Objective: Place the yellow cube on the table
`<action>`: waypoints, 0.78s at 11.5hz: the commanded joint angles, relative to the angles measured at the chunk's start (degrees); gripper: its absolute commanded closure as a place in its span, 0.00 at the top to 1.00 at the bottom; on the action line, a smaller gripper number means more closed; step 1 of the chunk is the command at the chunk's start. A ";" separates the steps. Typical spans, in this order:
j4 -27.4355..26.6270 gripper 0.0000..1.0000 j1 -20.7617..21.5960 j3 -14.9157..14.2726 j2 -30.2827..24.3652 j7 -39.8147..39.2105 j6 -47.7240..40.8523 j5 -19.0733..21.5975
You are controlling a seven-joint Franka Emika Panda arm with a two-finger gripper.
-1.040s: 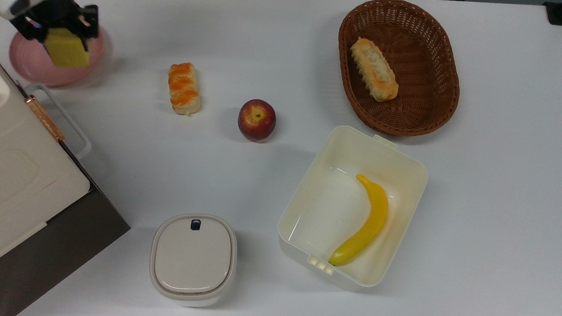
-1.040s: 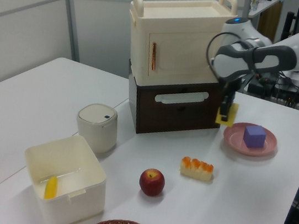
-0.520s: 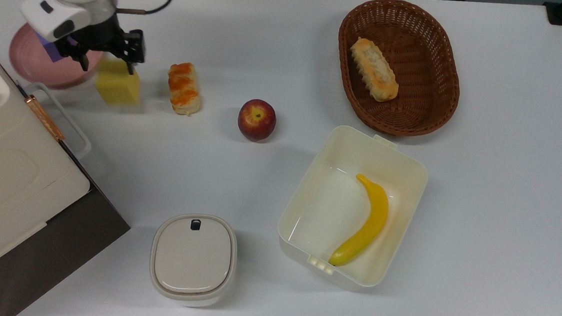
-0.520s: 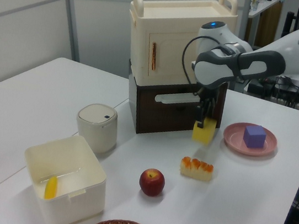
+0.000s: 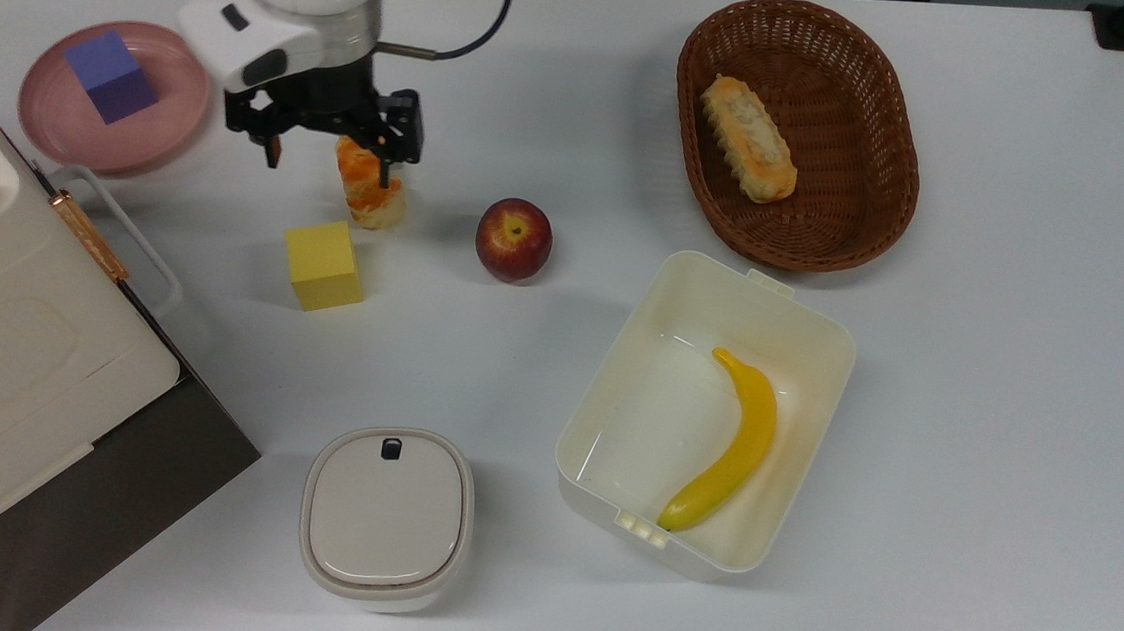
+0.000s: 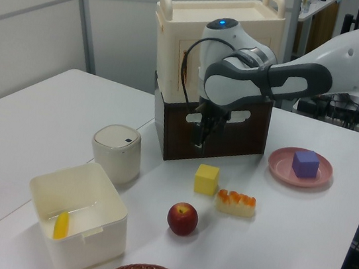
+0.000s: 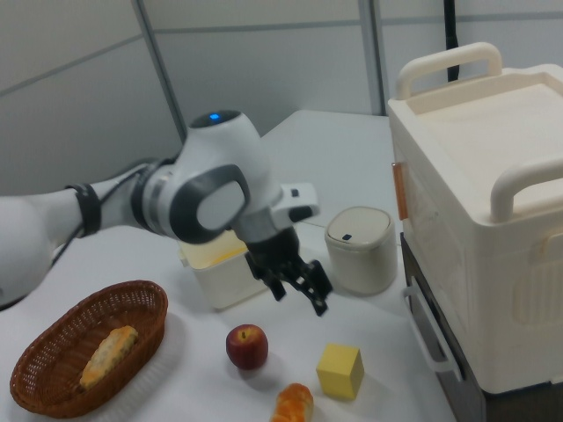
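The yellow cube (image 5: 324,265) rests flat on the white table (image 5: 968,388), free of the gripper, just in front of the orange-topped pastry (image 5: 370,185). It also shows in the left view (image 6: 206,179) and in the right view (image 7: 340,371). My gripper (image 5: 329,157) hovers open and empty above the table, over the pastry and behind the cube in the top view. In the left view the gripper (image 6: 201,136) hangs above the cube, in front of the dark drawer.
A pink plate (image 5: 150,138) with a purple cube (image 5: 109,76) lies at the top view's left. An apple (image 5: 514,240), a wicker basket (image 5: 886,216), a cream box (image 5: 612,450) with a banana (image 5: 732,444), a lidded pot (image 5: 387,517) and a cabinet (image 5: 7,352) surround the cube.
The gripper carried the yellow cube off from above the pink plate, set it on the table and let go. It then opened, rose and moved toward the top view's right.
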 commanded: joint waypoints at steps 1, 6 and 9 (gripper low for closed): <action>3.64 1.00 5.42 -1.60 -3.11 5.05 -10.60 0.26; 4.09 1.00 14.92 -7.67 -7.59 8.76 -16.78 3.93; 4.09 1.00 15.10 -7.32 -9.35 8.58 -19.50 5.45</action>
